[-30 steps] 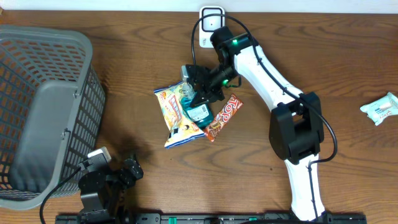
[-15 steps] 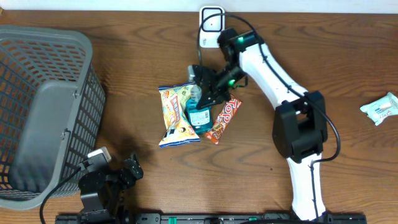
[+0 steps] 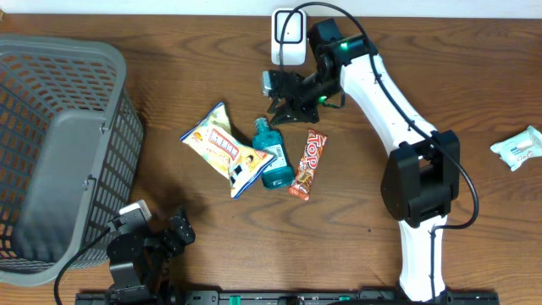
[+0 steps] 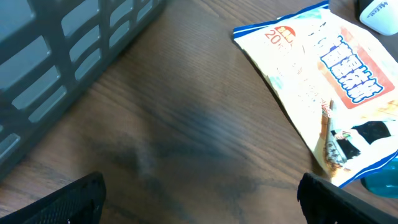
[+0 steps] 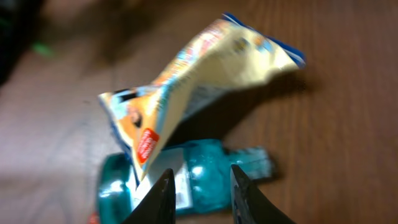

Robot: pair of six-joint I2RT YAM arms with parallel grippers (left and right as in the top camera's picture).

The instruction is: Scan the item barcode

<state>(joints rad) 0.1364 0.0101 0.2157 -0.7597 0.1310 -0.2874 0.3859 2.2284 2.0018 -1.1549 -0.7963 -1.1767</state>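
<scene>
Three items lie mid-table: a yellow snack bag (image 3: 224,151), a teal bottle (image 3: 271,161) lying flat with its white label up, and a red candy bar (image 3: 306,165). A white barcode scanner (image 3: 288,38) stands at the far edge. My right gripper (image 3: 284,97) hangs between the scanner and the items, touching none of them. Its wrist view shows the right gripper (image 5: 202,190) with a narrow gap and nothing in it, the bottle (image 5: 199,177) and the bag (image 5: 199,81) lying beyond. My left gripper (image 3: 178,230) rests at the front left, and the left gripper (image 4: 202,205) stands wide open over bare wood.
A grey mesh basket (image 3: 59,144) fills the left side, and its wall (image 4: 62,50) is close to the left gripper. A small white packet (image 3: 518,148) lies at the far right edge. A black cable loops over the right arm.
My right gripper has pulled back from over the items toward the scanner, its jaws now opening. The snack bag has slid left and turned; the bottle and candy bar shifted slightly. The left arm is still.
</scene>
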